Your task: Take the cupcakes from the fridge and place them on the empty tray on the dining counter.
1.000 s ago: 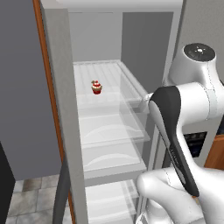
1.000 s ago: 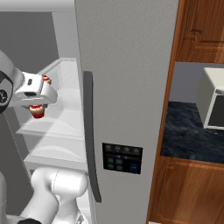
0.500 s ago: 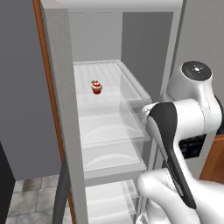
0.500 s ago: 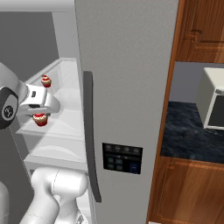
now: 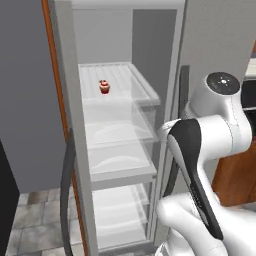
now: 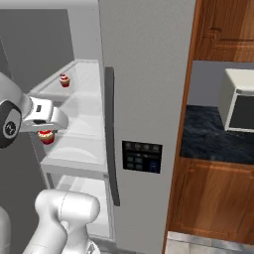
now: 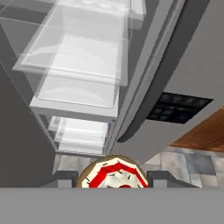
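Your end effector (image 6: 48, 130) grips one cupcake (image 6: 46, 136), clear of the fridge (image 6: 144, 74); the other cupcake (image 5: 104, 86) sits on its shelf, both untrayed.

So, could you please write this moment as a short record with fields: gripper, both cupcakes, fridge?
gripper: gripper shut on held cupcake, outside the shelves
held cupcake: held cupcake between the fingertips, red-and-white top visible
other cupcake: other cupcake upright on the top shelf
fridge: fridge left door open, right door shut
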